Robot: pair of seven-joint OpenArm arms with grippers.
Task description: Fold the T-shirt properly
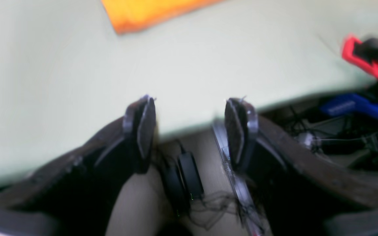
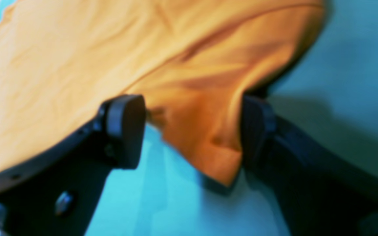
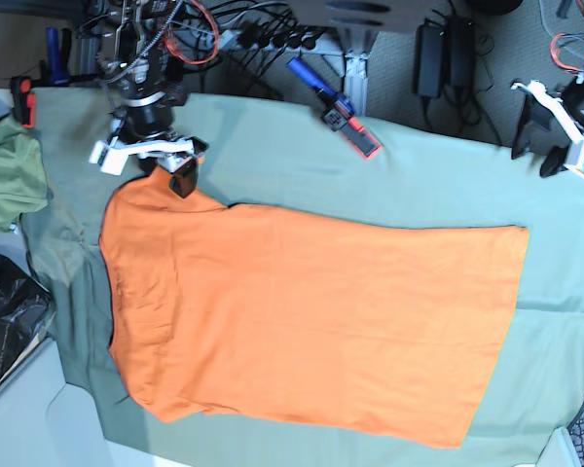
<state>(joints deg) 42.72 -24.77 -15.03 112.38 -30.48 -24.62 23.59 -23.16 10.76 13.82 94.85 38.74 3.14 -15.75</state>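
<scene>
The orange T-shirt (image 3: 302, 311) lies spread flat on the sage-green table cloth (image 3: 565, 292). My right gripper (image 3: 180, 175) stands at the shirt's far left corner. In the right wrist view its jaws are wide open (image 2: 192, 131), and a loose fold of the T-shirt (image 2: 208, 131) lies between them, brushing one finger (image 2: 258, 131). My left gripper (image 3: 543, 151) hovers off the shirt at the table's far right edge. It is open (image 1: 192, 127) with nothing between its pads, and only a corner of the T-shirt (image 1: 143, 13) shows far ahead of it.
A blue and red clamp (image 3: 346, 117) grips the far table edge, and another red clamp (image 3: 21, 97) sits at the far left. A green cloth bundle (image 3: 10, 170) and a black bag (image 3: 10, 311) lie left of the table. Power adapters (image 1: 185, 177) and cables lie on the floor.
</scene>
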